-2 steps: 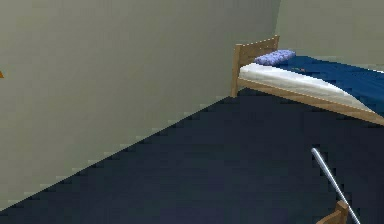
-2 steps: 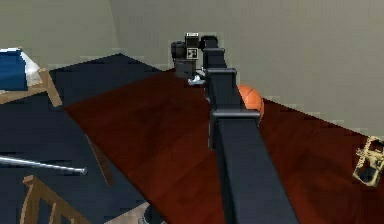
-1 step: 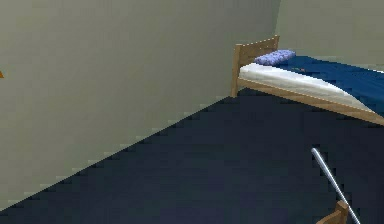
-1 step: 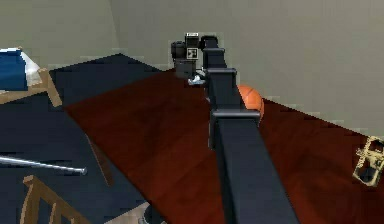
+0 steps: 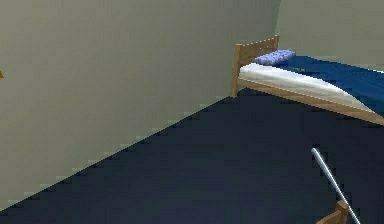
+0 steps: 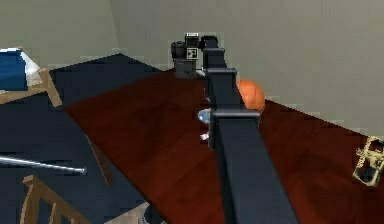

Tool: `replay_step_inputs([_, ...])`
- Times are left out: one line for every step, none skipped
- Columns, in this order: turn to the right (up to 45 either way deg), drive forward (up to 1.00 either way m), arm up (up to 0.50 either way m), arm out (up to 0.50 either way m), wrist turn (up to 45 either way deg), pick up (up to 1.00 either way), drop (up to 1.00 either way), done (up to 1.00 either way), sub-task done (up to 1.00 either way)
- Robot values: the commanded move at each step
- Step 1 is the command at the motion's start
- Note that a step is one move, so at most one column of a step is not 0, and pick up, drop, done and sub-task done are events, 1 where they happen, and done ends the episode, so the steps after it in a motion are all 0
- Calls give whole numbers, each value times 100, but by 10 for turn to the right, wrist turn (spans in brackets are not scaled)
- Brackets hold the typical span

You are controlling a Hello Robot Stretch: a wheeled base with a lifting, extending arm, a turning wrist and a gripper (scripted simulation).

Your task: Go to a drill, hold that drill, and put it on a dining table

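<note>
You have the arm (image 6: pixel 240 150) stretched out across a red-brown bench (image 6: pixel 150 130), with the pincer (image 6: pixel 185 66) at the arm's far end, close to the bench's far edge. From these views you cannot tell whether its fingers are spread or pressed together, nor whether it holds anything.

On the bench, just beside the arm on the arm side view's right, sits an orange ball (image 6: pixel 249 94). A small pale thing (image 6: pixel 204 120) lies on the bench against the arm's other side. A yellow-and-black thing (image 6: pixel 370 160) lies on the bench at the arm side view's right edge, well apart from the pincer. It may be the drill, but its shape is too small for you to be sure.

Off the bench's left side, on the dark blue floor (image 5: pixel 220 160), a grey rod (image 6: pixel 40 163) lies beside a wooden frame (image 6: pixel 45 200). Beyond the bench's left end stands a bed (image 5: pixel 310 80) with a blue pillow (image 5: pixel 274 58), against a plain wall (image 5: pixel 100 80).
</note>
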Motion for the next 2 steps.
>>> replay_step_inputs([0,0,0,-10,0,0,0,0,0])
replay_step_inputs([0,0,0,0,0,0,0,100,0])
